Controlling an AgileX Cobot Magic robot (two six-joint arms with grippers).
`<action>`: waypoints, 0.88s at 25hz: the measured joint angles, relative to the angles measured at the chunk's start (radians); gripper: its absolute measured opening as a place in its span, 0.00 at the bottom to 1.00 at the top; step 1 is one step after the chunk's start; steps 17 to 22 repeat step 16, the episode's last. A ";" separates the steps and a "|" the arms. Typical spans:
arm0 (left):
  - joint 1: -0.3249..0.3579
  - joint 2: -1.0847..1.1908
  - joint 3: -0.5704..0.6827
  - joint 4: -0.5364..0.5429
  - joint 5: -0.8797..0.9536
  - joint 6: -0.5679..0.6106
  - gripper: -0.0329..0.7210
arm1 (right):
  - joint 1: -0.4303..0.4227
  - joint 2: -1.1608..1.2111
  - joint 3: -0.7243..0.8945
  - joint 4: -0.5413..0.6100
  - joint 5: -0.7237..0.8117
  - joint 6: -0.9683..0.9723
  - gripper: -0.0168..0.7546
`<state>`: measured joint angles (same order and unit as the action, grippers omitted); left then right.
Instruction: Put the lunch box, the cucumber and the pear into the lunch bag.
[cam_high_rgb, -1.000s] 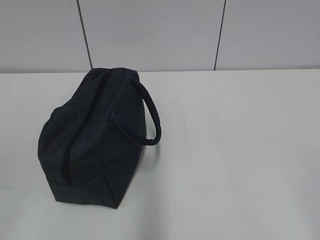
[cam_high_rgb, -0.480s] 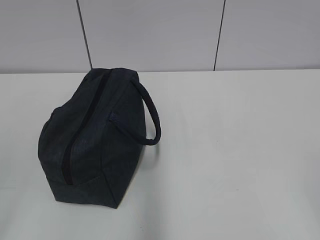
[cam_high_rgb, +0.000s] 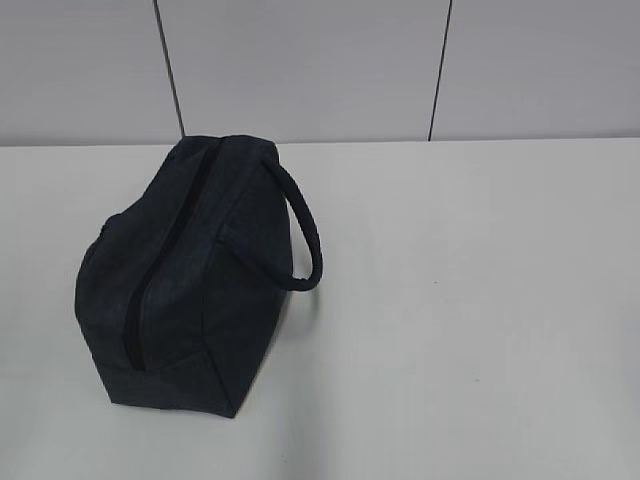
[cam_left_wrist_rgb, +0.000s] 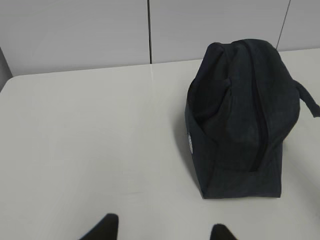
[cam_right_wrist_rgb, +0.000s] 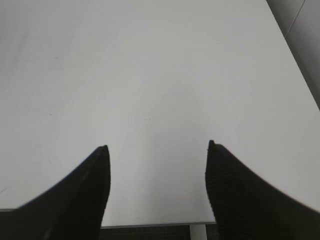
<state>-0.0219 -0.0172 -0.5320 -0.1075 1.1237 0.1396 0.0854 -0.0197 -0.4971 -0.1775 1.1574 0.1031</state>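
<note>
The dark navy lunch bag (cam_high_rgb: 185, 275) stands on the white table at the left, its top zipper shut and its loop handle (cam_high_rgb: 305, 235) hanging to the right. It also shows in the left wrist view (cam_left_wrist_rgb: 242, 117), at the right. My left gripper (cam_left_wrist_rgb: 162, 231) is open and empty, held above the table in front of and to the left of the bag. My right gripper (cam_right_wrist_rgb: 156, 147) is open and empty over bare table near the front edge. Neither gripper shows in the exterior view. The lunch box, the cucumber and the pear are out of view.
The white table (cam_high_rgb: 480, 300) runs back to a grey panelled wall (cam_high_rgb: 300, 70). In the right wrist view the table's front edge (cam_right_wrist_rgb: 150, 223) and right edge (cam_right_wrist_rgb: 295, 55) show, with dark floor beyond the front edge.
</note>
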 joint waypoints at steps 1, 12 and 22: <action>0.000 0.000 0.000 0.000 0.000 0.000 0.50 | 0.000 0.000 0.000 0.000 0.000 0.000 0.64; 0.000 0.000 0.000 0.000 0.000 0.000 0.50 | 0.000 0.000 0.000 0.000 0.000 0.000 0.64; 0.000 0.000 0.000 0.000 0.000 0.000 0.50 | 0.000 0.000 0.000 0.000 0.000 0.000 0.64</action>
